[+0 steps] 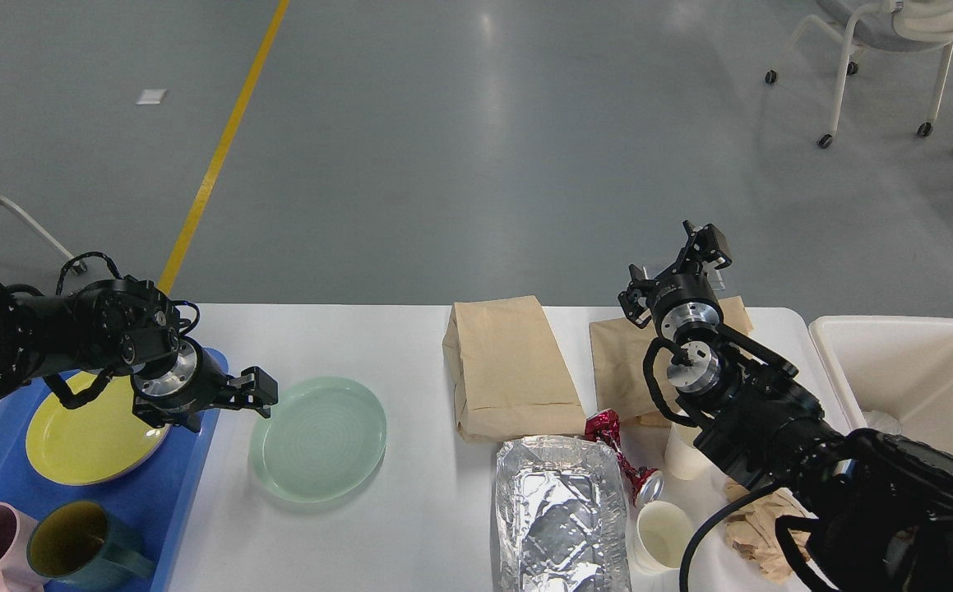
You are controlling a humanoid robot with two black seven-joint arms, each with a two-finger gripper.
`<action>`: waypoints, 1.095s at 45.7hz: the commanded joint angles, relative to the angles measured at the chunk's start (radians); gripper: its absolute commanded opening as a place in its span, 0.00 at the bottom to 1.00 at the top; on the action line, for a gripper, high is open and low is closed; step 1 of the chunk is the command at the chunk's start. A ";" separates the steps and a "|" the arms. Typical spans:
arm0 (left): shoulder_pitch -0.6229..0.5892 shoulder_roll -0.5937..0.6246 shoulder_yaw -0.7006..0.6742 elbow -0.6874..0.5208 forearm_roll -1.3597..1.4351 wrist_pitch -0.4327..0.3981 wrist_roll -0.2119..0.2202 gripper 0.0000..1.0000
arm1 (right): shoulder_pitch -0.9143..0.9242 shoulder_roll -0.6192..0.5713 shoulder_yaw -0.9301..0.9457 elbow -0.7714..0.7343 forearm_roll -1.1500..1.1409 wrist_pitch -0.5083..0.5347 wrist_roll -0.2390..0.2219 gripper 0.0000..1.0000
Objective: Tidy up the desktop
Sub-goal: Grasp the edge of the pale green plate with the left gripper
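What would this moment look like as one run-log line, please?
left gripper: open, low at green plate left rim | right gripper: open, raised over bags | yellow plate: in tray | desktop: cluttered

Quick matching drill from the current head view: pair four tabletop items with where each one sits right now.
Items:
1. yellow plate
2. green plate
3. foil container
4. red wrapper

Places:
A. bare on the desktop, just right of the left claw
B. at the near table edge, in front of the paper bags
C. inside the blue tray
D. between the foil and the paper cups

Pairs: 1-C, 2-A, 3-B, 4-D
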 commanded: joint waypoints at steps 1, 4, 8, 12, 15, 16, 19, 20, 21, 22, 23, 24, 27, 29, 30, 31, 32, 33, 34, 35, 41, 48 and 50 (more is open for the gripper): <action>0.030 -0.001 -0.015 0.002 0.005 0.051 0.006 0.95 | 0.000 0.000 0.001 0.000 0.000 0.000 0.000 1.00; 0.044 -0.003 -0.018 0.012 0.005 0.073 0.015 0.95 | 0.000 0.000 0.001 0.000 0.000 0.000 0.000 1.00; 0.071 -0.009 -0.042 0.030 0.005 0.108 0.017 0.95 | 0.000 0.000 0.001 0.000 0.000 0.000 0.000 1.00; 0.091 -0.012 -0.052 0.035 0.005 0.133 0.017 0.95 | 0.000 0.000 0.001 0.000 0.000 0.000 0.000 1.00; 0.099 -0.024 -0.052 0.036 0.005 0.151 0.017 0.95 | 0.000 0.000 0.001 0.000 0.000 0.000 -0.002 1.00; 0.104 -0.030 -0.052 0.036 0.005 0.157 0.017 0.95 | 0.000 0.000 0.001 0.000 0.000 0.000 0.000 1.00; 0.119 -0.036 -0.055 0.038 0.005 0.176 0.017 0.95 | 0.000 0.000 0.001 0.001 0.000 0.000 0.000 1.00; 0.122 -0.038 -0.059 0.038 0.005 0.182 0.017 0.95 | 0.000 0.000 0.000 0.001 0.000 0.000 0.000 1.00; 0.125 -0.038 -0.067 0.038 0.005 0.185 0.017 0.95 | 0.000 0.000 0.000 0.000 0.000 0.000 0.000 1.00; 0.128 -0.038 -0.075 0.038 0.005 0.188 0.017 0.95 | 0.000 0.000 0.000 0.000 0.000 0.000 0.000 1.00; 0.133 -0.038 -0.082 0.038 0.005 0.191 0.017 0.95 | 0.000 0.000 0.000 0.000 0.000 0.000 0.000 1.00; 0.136 -0.038 -0.092 0.038 0.005 0.191 0.017 0.95 | 0.000 0.000 0.001 0.000 0.000 0.000 0.000 1.00; 0.147 -0.038 -0.107 0.038 0.007 0.191 0.017 0.95 | 0.000 0.000 0.001 0.000 0.000 0.000 0.000 1.00; 0.153 -0.038 -0.109 0.038 0.005 0.191 0.017 0.95 | 0.000 0.000 0.001 0.001 0.000 0.000 0.000 1.00; 0.154 -0.038 -0.109 0.038 0.005 0.193 0.017 0.95 | 0.000 0.000 0.001 0.000 0.000 0.000 -0.002 1.00; 0.157 -0.038 -0.109 0.038 0.005 0.193 0.018 0.95 | 0.000 0.000 0.000 0.000 0.000 0.000 0.000 1.00; 0.159 -0.038 -0.109 0.038 0.005 0.194 0.019 0.95 | 0.000 0.000 0.001 0.000 0.000 0.000 0.000 1.00; 0.160 -0.038 -0.110 0.038 0.005 0.197 0.022 0.94 | 0.000 0.000 0.000 0.000 0.000 0.000 0.000 1.00; 0.160 -0.039 -0.110 0.038 0.005 0.200 0.023 0.94 | 0.000 0.000 0.001 0.000 0.000 0.000 0.000 1.00; 0.162 -0.038 -0.110 0.038 0.005 0.203 0.025 0.94 | 0.000 0.000 0.001 0.000 0.000 0.000 0.000 1.00; 0.174 -0.040 -0.121 0.038 0.005 0.231 0.052 0.91 | 0.000 0.000 0.001 0.000 0.000 0.000 -0.002 1.00; 0.177 -0.038 -0.139 0.038 0.005 0.219 0.106 0.76 | 0.000 0.000 0.000 0.000 0.000 0.000 0.000 1.00; 0.177 -0.036 -0.139 0.036 0.005 0.211 0.114 0.66 | 0.000 0.000 0.000 0.000 0.000 0.000 0.000 1.00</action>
